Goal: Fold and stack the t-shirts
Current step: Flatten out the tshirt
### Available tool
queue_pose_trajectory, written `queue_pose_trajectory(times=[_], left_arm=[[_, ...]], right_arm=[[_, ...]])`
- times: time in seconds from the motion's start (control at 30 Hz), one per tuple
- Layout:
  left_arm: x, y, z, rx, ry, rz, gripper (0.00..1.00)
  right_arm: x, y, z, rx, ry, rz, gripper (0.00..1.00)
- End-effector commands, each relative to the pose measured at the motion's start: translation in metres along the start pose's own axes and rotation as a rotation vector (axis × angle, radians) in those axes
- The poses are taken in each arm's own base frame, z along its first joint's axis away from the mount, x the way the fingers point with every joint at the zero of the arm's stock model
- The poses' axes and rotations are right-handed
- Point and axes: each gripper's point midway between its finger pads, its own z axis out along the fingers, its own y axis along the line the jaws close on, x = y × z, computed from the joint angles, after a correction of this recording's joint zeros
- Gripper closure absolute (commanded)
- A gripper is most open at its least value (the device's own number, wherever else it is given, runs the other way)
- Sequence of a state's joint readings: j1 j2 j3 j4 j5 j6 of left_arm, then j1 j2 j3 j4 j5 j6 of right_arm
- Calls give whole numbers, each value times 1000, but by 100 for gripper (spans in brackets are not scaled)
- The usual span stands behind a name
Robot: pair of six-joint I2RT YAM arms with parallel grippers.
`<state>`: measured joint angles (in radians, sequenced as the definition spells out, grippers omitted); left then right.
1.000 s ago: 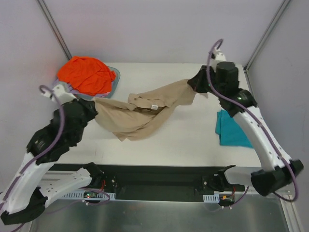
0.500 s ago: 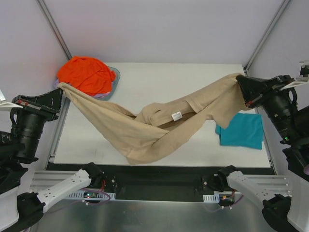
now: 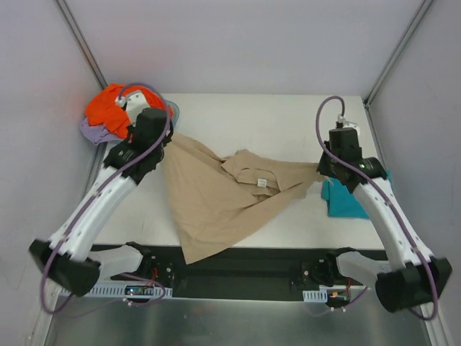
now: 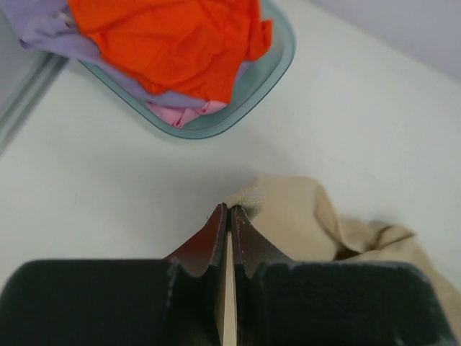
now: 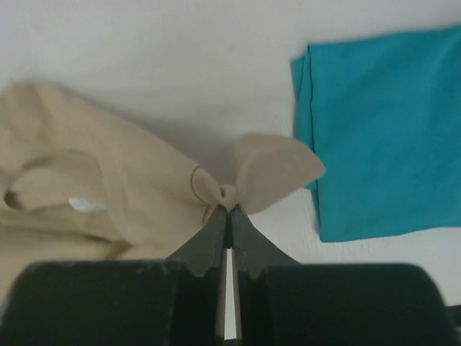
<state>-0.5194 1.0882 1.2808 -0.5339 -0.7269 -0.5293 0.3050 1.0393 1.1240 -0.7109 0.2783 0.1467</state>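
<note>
**Jaws on both arms pinch the tan t-shirt at opposite ends**

Jaws of the left arm are pressed together, and the left wrist view shows a fuzzy corner of the tan t-shirt right at their tips. The right arm has its jaws squeezed on a small gathered knot of the same cloth. A rounded flap fans out past the pinch and overlaps the near edge of the teal t-shirt.

The tan t-shirt hangs in the air over the middle of the white surface. Its long axis runs from the left pinch at centre-left of the overhead frame to the right pinch at centre-right, dipping slightly toward the right. A broad triangular lobe spreads toward the bottom of the frame, and its point reaches past the near edge of the surface. The cloth is soft, matte and rumpled, with folds bunched around the neck opening, where a small white label faces up.

The teal t-shirt sits at the right of the overhead frame, partly under the right arm. It is folded flat and smooth, with straight edges and square corners.

In the upper left a shallow teal-grey basin with rounded corners holds the crumpled orange t-shirt on top. The lavender t-shirt lies beneath it and spills over the rim. A bit of pink cloth shows under the orange.
</note>
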Motion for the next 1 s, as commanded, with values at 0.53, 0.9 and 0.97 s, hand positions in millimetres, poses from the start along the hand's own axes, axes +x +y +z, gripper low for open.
queue_pose_trajectory(times=[0.53, 0.9, 0.97], left_arm=[[70, -84, 301, 10, 305, 38, 100], [-8, -46, 217, -36, 152, -18, 100], [-12, -38, 201, -46, 138, -33, 100]], right_arm=[[-24, 43, 203, -125, 317, 202, 99], [-28, 45, 74, -255, 179, 234, 99], [-18, 45, 54, -261, 170, 222, 97]])
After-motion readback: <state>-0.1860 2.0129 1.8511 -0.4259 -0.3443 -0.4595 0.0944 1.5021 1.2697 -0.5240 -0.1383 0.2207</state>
